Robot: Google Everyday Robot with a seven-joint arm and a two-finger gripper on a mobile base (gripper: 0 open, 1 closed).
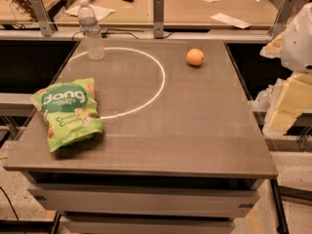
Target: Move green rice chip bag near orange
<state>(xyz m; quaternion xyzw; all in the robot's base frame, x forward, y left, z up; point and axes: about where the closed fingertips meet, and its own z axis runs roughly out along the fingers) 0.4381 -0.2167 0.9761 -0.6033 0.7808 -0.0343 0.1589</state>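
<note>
The green rice chip bag (68, 113) lies flat near the front left corner of the grey table (185, 130), its "dang" lettering facing up. The orange (195, 57) sits on the table at the back right, far from the bag. My gripper (288, 104) shows as pale yellow and white parts at the right edge of the view, beyond the table's right side, apart from both the bag and the orange. It holds nothing that I can see.
A clear plastic water bottle (91, 30) stands at the back left, on a white circle line (158, 84) marked on the tabletop. Behind the table runs a wooden counter (185, 9) with papers and metal posts.
</note>
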